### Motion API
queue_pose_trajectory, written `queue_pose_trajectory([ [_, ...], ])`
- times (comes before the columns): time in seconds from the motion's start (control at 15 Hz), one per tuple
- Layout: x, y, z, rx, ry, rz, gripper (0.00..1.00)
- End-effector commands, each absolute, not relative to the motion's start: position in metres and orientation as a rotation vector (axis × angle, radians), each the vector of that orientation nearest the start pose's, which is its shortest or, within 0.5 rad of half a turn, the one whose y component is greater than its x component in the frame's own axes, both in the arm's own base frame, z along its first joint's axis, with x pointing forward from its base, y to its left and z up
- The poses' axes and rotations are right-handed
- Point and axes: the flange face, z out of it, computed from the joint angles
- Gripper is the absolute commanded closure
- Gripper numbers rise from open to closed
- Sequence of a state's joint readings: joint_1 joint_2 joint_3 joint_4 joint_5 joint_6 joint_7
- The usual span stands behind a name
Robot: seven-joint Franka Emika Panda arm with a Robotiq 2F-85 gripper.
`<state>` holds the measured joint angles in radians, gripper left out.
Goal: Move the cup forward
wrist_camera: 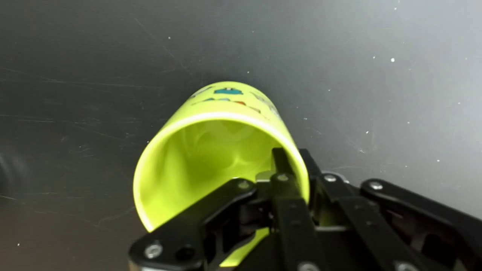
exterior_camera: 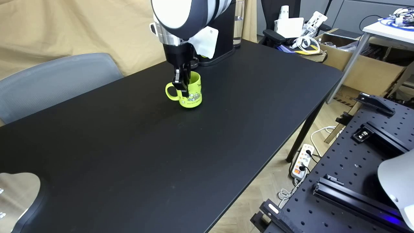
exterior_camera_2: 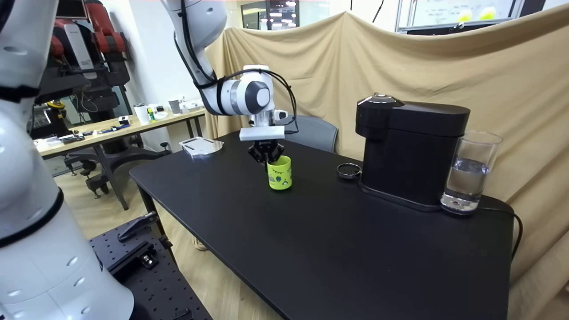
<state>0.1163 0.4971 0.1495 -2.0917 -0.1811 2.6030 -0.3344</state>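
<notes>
At the left in an exterior view, the white robot base (exterior_camera_2: pixel 49 262) stands outside the near long edge of the black surface (exterior_camera_2: pixel 311 240). A shiny metal tray (exterior_camera_2: pixel 202 146) lies by the short left edge, near its far corner. Next come the fingers (wrist_camera: pixel 280 162), pointing down and closed to a narrow gap with the wall of the lime-green mug (exterior_camera_2: pixel 280 175) pinched between them: in the wrist view one finger is inside the mug and the other outside, with the rim between. The mug is upright on the surface, between the two long edges. In an exterior view its loop handle (exterior_camera: pixel 171 92) is on the side toward the grey chair (exterior_camera: pixel 58 84), whose back rises beyond the far long edge. Farther right, near that far edge, a small round drip grate (exterior_camera_2: pixel 349 170) lies just beside the black coffee machine (exterior_camera_2: pixel 413 155). At the machine's right side, by the right-hand corner of the far edge, stands a clear water tank (exterior_camera_2: pixel 466 182), partly filled. A black cable (exterior_camera_2: pixel 520 229) runs over that corner.
</notes>
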Motion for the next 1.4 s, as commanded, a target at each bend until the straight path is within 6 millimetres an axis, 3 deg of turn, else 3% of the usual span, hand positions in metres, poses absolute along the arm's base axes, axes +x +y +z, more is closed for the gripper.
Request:
queue_pose_trajectory([
  [0.0,0.537,0.155,0.215,-2.982,-1.144,-0.044,0.98],
  [0.47,0.472,0.144,0.206,-2.97,-1.135,-0.115,0.98],
  [0.67,0.453,0.135,0.198,-2.967,-1.098,-0.177,0.98],
  [0.93,0.443,0.123,0.189,-2.958,-1.018,-0.171,0.98],
  [1.27,0.449,0.117,0.182,-2.952,-0.918,-0.111,0.98],
  [1.33,0.45,0.116,0.181,-2.95,-0.908,-0.099,0.65],
])
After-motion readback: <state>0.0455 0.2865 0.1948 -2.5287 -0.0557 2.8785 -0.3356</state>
